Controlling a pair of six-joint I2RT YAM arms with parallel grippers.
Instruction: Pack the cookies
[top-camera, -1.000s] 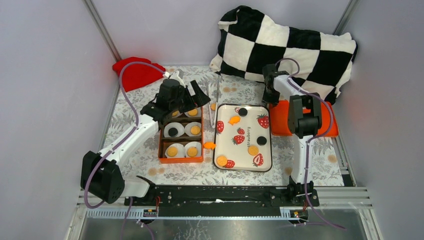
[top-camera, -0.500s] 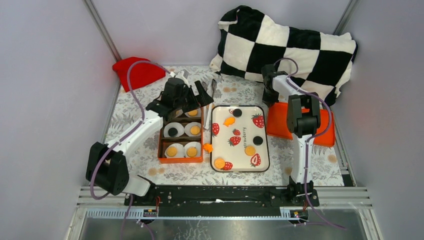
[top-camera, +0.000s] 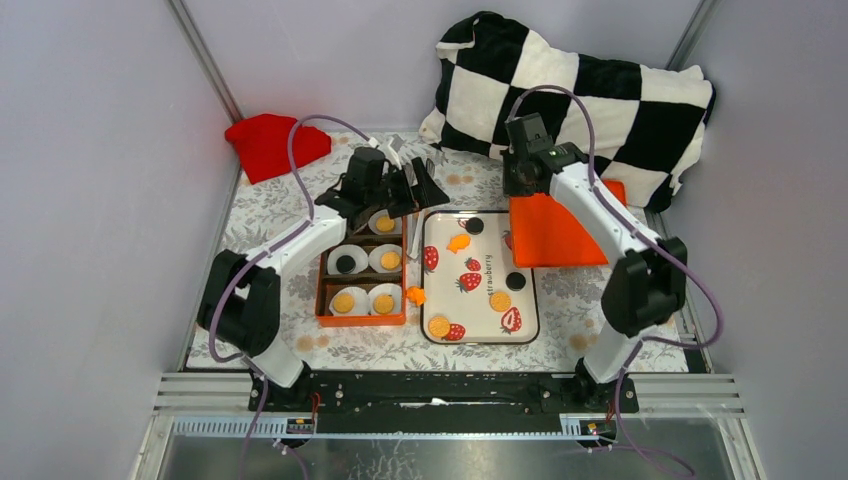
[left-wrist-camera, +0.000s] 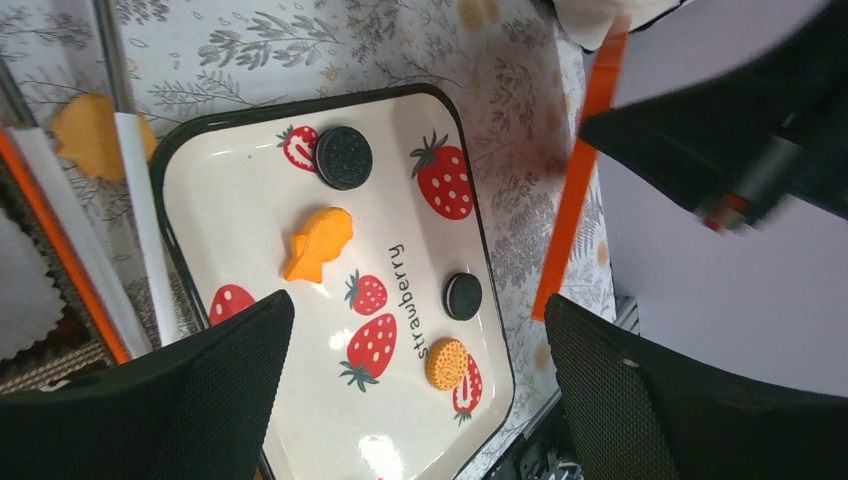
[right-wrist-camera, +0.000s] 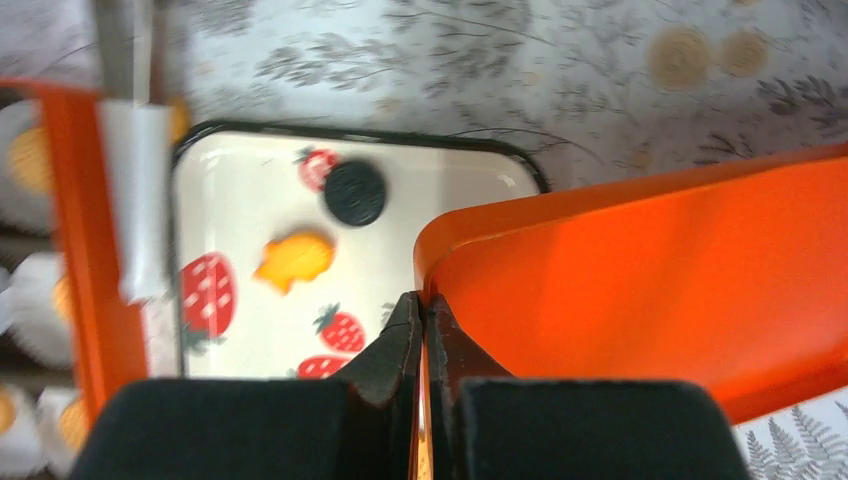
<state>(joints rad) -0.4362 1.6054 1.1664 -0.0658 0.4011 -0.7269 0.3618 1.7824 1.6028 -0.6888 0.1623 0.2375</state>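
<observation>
Four round cookies (top-camera: 516, 281) flat on tray (top-camera: 448, 290)

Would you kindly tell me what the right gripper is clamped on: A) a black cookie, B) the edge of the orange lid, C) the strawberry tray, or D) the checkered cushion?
B: the right wrist view shows the right gripper closed on the thin edge of the orange lid, nothing else between its fingers.

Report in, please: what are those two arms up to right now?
Left end effector open, empty. Right end effector shut on orange lid, lid overhanging tray. Several cookies loose on tray.
</observation>
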